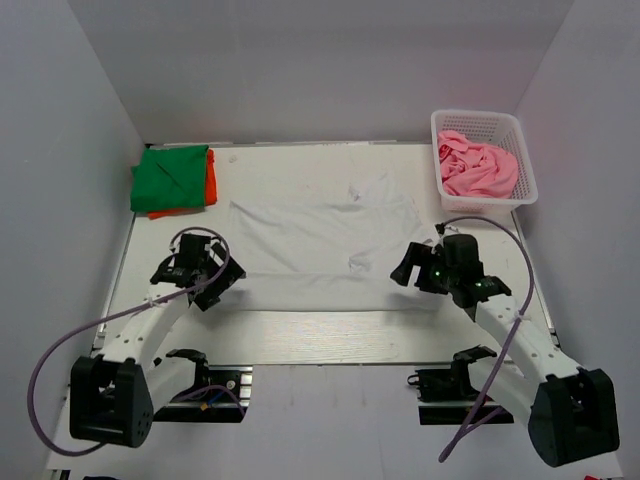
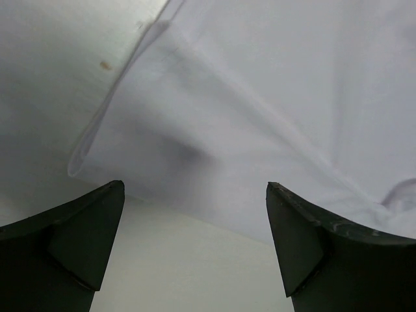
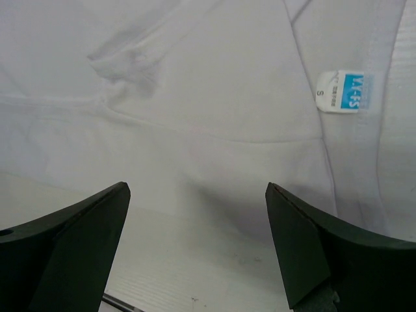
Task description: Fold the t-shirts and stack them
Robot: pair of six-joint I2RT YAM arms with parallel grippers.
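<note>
A white worktop point(image 1: 300, 340) walled in by pale grey panels carries everything. In the upper left of the top view, a green shirt point(image 1: 172, 178) lies folded on an orange shirt point(image 1: 211, 185), whose edge shows along the right side and beneath it. I judge those two done and stacked. In the upper right, a white basket point(image 1: 478, 116) holds a crumpled pink shirt point(image 1: 478, 168), not yet begun.

The white shirt point(image 1: 320, 250) is spread across the middle of the worktop, neck toward the right, with a few creases near the collar. It looks partly folded lengthwise, though I cannot tell how many layers lie there. The right wrist view shows its blue label point(image 3: 344, 91) in the upper right.

The left gripper point(image 2: 195, 188) hovers just off the shirt's left end, its fingers wide apart and gripping nothing. The right gripper point(image 3: 195, 188) hangs over the collar end, its fingers likewise spread and bare.

By my reckoning the task is about halfway. The white shirt needs its folds finished and a move onto the stack at upper left. The pink shirt must then come out of the basket for spreading, folding and stacking.
</note>
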